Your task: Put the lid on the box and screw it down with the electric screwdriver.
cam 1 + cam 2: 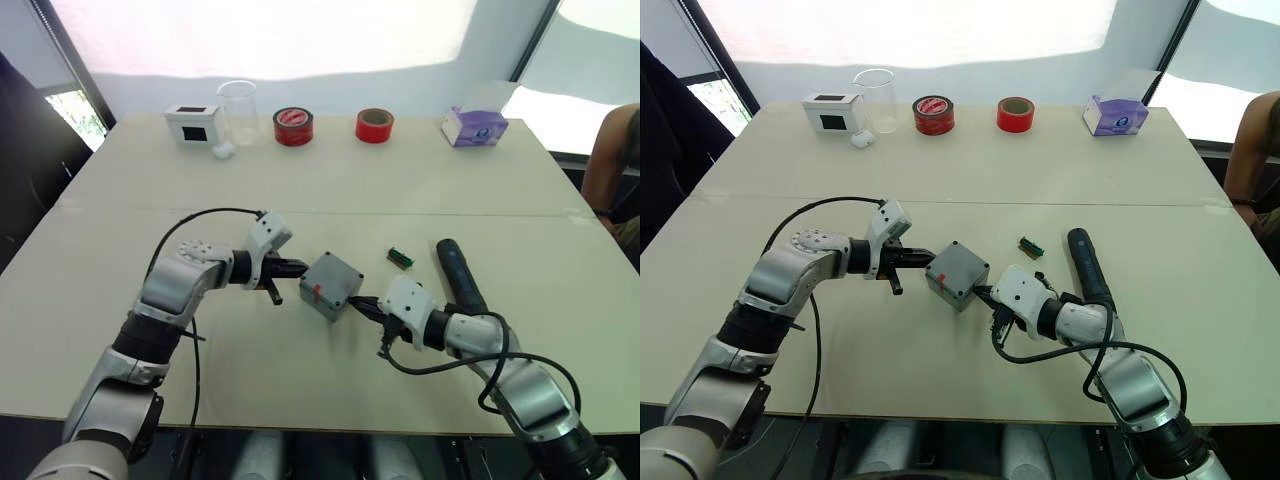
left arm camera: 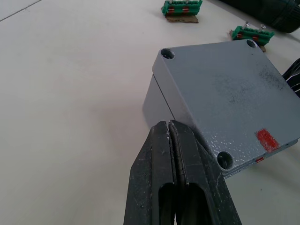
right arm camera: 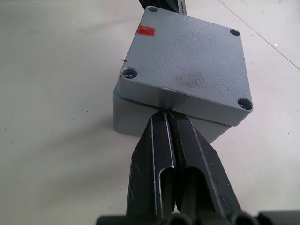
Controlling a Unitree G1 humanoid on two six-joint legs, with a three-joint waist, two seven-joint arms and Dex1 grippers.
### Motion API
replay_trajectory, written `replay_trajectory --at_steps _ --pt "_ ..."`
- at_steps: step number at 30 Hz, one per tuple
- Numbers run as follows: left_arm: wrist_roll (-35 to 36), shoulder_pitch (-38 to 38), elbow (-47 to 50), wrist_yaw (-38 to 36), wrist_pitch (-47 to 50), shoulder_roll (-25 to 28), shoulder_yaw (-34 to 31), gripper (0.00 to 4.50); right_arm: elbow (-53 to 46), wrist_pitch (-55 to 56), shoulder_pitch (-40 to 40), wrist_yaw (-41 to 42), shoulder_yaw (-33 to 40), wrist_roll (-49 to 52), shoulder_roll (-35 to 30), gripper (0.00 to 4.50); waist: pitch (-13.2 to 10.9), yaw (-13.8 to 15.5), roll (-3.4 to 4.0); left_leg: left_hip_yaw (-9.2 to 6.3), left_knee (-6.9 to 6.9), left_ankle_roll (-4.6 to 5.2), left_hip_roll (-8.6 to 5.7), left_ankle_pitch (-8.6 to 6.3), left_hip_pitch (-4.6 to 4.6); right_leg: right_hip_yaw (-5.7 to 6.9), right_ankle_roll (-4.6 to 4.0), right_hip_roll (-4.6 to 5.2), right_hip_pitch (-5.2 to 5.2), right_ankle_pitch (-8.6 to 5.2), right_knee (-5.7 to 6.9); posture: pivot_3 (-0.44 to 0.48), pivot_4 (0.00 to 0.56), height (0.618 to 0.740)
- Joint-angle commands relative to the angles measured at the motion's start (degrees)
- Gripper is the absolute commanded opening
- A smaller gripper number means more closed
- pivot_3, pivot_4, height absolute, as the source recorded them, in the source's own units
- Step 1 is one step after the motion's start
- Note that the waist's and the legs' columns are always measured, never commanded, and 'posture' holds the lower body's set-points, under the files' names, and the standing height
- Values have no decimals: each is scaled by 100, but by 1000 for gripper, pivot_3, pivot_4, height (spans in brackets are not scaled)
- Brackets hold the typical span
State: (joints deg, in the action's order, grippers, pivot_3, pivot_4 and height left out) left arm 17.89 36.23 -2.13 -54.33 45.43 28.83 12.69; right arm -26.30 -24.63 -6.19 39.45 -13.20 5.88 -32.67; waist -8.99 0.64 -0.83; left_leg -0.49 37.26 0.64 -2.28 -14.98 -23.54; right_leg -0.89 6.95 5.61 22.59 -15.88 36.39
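A: Jaws first. Left gripper (image 2: 169, 129)?
B: Fingers pressed together, nothing between them, tips touching the edge of the lid (image 2: 220, 93). Right gripper (image 3: 169, 117) same: fingers closed flat, tips right at the seam where lid meets box (image 3: 136, 119), on the opposite side.

A: So the lid's on?
B: Sitting on the box, slightly skewed, corners not quite lined up. One lid, one box. Four corner screw holes countable in the right wrist view, three in the left wrist view. Can't tell if any screws are in.

A: Screwdriver?
B: One electric screwdriver (image 1: 460, 275), lying on the table (image 1: 330, 190) just outside the right gripper, untouched.

A: Small stuff near the jaws?
B: Green terminal blocks. Head view shows one (image 1: 401, 257), beyond the box toward the screwdriver. Left wrist view shows two (image 2: 182, 7) and (image 2: 251, 33), past the lid's far corner. A red sticker (image 2: 268, 139) sits on the lid.

A: Further out?
B: Far table edge: one white box with black screen (image 1: 192, 123), one clear cup (image 1: 238, 108), two red tape rolls (image 1: 293, 126) and (image 1: 374, 125), one purple tissue box (image 1: 475, 127). A person's arm (image 1: 610, 160) sits beyond the table's right side.
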Motion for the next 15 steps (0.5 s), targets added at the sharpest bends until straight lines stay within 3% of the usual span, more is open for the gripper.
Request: replay_trajectory --at_steps 1,15 --pt "105 -11 191 -196 -65 30 41 0 -325 51 -19 17 33 61 18 21 0 -1 0 0 0 0 0 0 0 0 0 0 0 0 0 0 150 740" --pt "88 11 156 -213 -94 108 -73 0 -450 -1 14 134 117 106 -53 21 0 -1 0 0 -1 0 0 0 0 6 0 -5 0 0 -1 0 150 740"
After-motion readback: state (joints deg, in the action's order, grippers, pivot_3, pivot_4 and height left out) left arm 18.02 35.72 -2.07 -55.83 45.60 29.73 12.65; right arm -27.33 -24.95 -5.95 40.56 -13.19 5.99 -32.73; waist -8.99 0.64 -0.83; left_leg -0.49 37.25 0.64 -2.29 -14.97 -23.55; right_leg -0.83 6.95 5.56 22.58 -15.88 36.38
